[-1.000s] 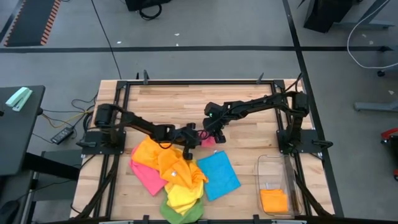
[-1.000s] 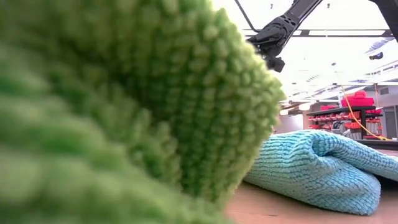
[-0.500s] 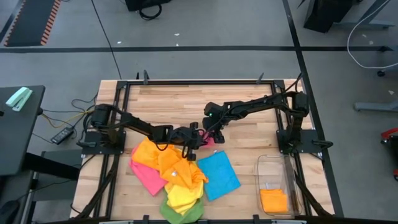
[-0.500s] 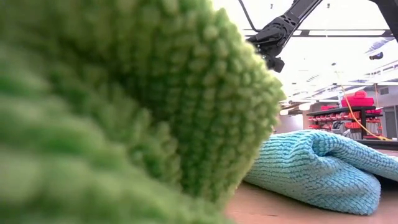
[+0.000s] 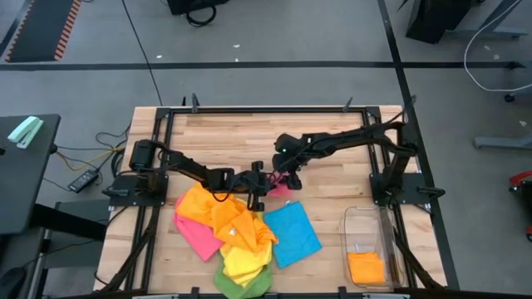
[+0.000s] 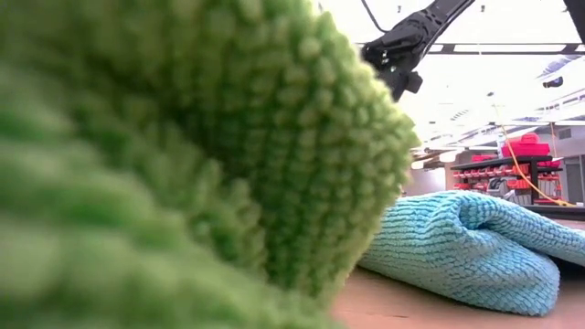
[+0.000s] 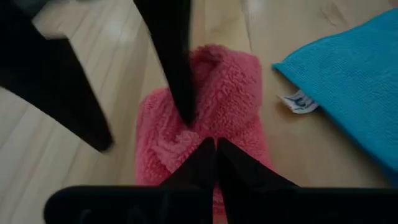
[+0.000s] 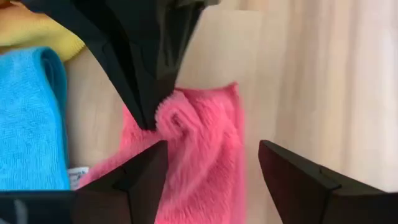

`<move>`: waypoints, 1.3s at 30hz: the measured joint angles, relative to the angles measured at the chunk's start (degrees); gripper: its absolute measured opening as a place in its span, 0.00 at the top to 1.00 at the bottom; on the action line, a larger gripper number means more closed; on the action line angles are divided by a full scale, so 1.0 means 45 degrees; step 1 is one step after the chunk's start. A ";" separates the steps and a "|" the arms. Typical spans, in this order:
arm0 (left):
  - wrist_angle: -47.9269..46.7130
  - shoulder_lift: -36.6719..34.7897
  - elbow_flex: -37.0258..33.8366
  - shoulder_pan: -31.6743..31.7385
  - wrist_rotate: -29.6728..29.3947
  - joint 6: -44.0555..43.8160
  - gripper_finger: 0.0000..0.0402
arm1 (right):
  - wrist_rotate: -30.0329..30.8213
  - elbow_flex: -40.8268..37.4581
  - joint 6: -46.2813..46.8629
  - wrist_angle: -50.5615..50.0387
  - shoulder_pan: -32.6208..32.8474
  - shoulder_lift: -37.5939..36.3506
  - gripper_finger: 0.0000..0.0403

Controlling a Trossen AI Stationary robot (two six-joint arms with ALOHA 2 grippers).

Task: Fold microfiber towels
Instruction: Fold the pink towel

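Both dark six-joint arms reach inward and meet near mid-table. The left hand [image 7: 216,146] has its fingers pressed together. The right hand [image 8: 211,165] has its fingers spread wide.

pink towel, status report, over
Left gripper shut on pink towel mid-table. Right gripper open, straddling the same towel. Blue towel beside it, not in the way.
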 joint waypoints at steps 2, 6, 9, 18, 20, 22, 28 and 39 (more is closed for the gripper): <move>-0.0175 0.0000 0.0000 -0.0004 -0.0274 -0.0002 0.94 | 0.0262 0.0000 -0.0070 -0.0288 -0.0055 -0.0388 0.34; -0.0199 0.0000 0.0000 0.0006 -0.0768 0.0005 0.97 | -0.0072 0.0000 -0.0265 -0.0465 -0.0058 -0.1205 0.34; -0.0180 0.0000 0.0000 0.0006 -0.0904 0.0003 0.98 | -0.0809 0.0005 -0.0281 -0.0418 0.0310 -0.1656 0.34; -0.0156 0.0000 0.0000 0.0019 -0.1418 -0.0211 0.93 | -0.0180 0.0005 0.0453 -0.0737 0.2074 -0.1359 0.34; -0.0155 0.0000 0.0000 0.0021 -0.1414 -0.0248 0.93 | -0.0028 0.0005 0.0515 -0.0796 0.2297 -0.1359 0.34; -0.0136 0.0000 0.0000 0.0025 -0.1418 -0.0248 0.94 | 0.0035 0.0005 0.0539 -0.0781 0.2359 -0.1359 0.34; -0.0155 0.0000 0.0002 0.0025 -0.1410 -0.0269 0.97 | 0.0071 -0.1810 0.0882 0.2378 0.1960 -0.1668 0.34; -0.0010 0.0000 0.0006 0.0030 -0.1443 -0.0277 0.95 | 0.3016 -0.3881 0.1865 0.4070 0.1602 -0.1810 0.34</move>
